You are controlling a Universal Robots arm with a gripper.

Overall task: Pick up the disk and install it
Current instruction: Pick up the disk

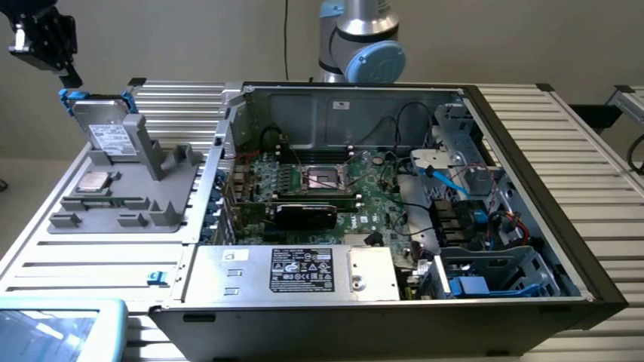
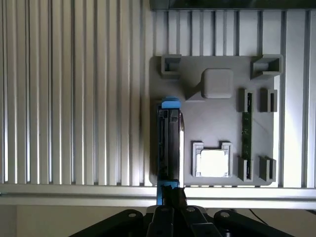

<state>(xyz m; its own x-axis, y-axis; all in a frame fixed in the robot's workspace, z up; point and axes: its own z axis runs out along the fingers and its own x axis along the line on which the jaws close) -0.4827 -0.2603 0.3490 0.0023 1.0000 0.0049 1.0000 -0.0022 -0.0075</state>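
Note:
The disk (image 1: 107, 127) is a silver-grey drive with a white label and blue rails. It stands on edge in the grey fixture tray (image 1: 161, 207), leaning against an upright post. In the wrist view I look down on the disk's thin edge (image 2: 169, 143), with a blue tab at each end. My gripper (image 1: 71, 81) hangs over the disk's upper corner at the exterior view's left. Its dark fingers (image 2: 178, 197) are shut on nothing, just above the blue tab at the disk's near end. The open computer case (image 1: 523, 113) lies at the exterior view's right, with blue drive bays (image 1: 483, 283) at its front right.
The fixture tray also holds a small square processor chip (image 1: 96, 181) and a green memory stick (image 2: 246, 131). Inside the case lie the motherboard, a black card (image 1: 307, 213), cables and a silver power supply (image 1: 292, 271). A slatted aluminium table (image 1: 563, 151) surrounds everything.

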